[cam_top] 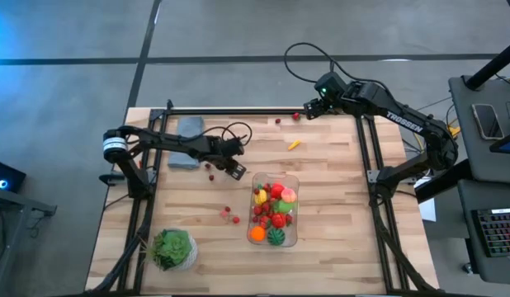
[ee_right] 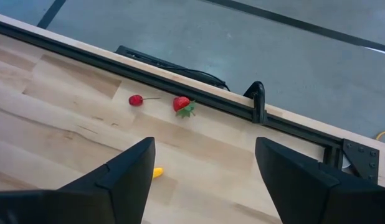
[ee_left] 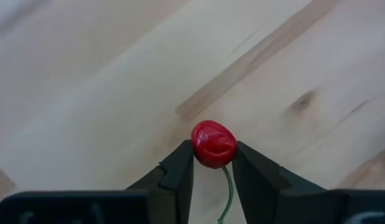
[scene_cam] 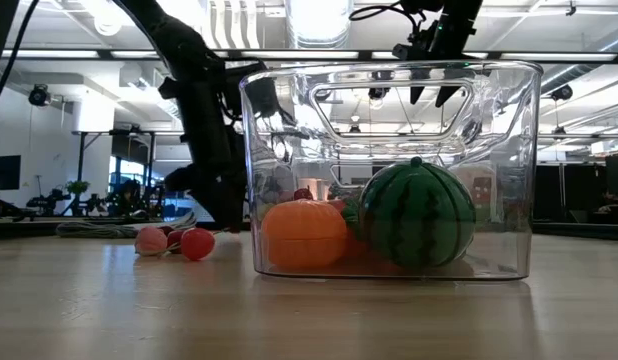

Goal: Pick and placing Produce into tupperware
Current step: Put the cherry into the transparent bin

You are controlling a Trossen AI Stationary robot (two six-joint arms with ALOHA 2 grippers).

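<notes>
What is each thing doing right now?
Left gripper: fingers shut on a red cherry.
Right gripper: fingers open, holding nothing, at the table's far edge.
Tupperware: no lid, part-filled with produce.
Strawberry: loose on the table.

Overhead camera: looks straight down on the whole wooden worktop (cam_top: 337,190), both arms and the grey floor around it.
Low camera: sits at worktop height, facing level across the boards into the room behind, very near the clear tupperware (scene_cam: 509,170), which fills about a third of its picture.
Left wrist camera: points down at the boards from close range, past the left claw (ee_left: 212,163) closed around a red cherry (ee_left: 213,144).
Right wrist camera: looks from higher up over the worktop's far edge, with its black rail (ee_right: 230,102), to the floor beyond.
Shared ground: overhead and low cameras both take in the tupperware (cam_top: 275,209); overhead and right wrist cameras both show the strawberry (ee_right: 182,104) by the far edge.
</notes>
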